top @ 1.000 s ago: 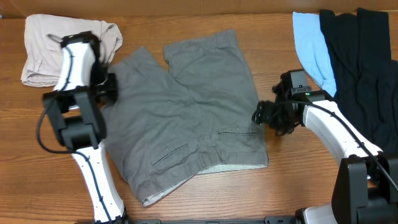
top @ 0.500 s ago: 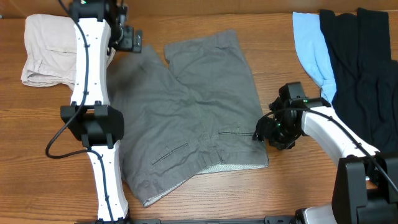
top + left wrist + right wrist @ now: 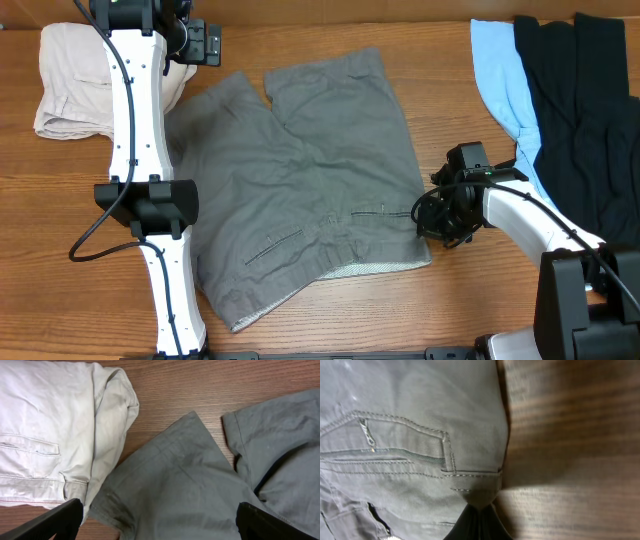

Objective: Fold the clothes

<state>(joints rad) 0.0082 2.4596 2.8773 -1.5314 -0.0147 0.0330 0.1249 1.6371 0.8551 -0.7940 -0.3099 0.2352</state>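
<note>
The clothes, grey shorts (image 3: 310, 180), lie spread flat on the table with the waistband toward the near edge and the legs pointing away. My left gripper (image 3: 205, 42) hovers open above the far left leg hem. In the left wrist view its dark fingertips (image 3: 62, 517) stand wide apart over the grey cloth (image 3: 190, 485), holding nothing. My right gripper (image 3: 425, 215) is at the shorts' right edge by the waistband. The right wrist view shows that gripper (image 3: 477, 510) shut on a pinched corner of the shorts (image 3: 420, 420), just past a belt loop and a slit pocket.
Folded cream-beige shorts (image 3: 75, 75) lie at the far left, touching the grey leg hem (image 3: 45, 425). A light-blue garment (image 3: 500, 75) and black garments (image 3: 585, 110) lie at the far right. Bare wood (image 3: 570, 460) shows beside the right gripper.
The left arm swung from the shorts' left side to the far left leg hem and opened wide. The right gripper moved nearer along the shorts' right edge and shut on the cloth.
</note>
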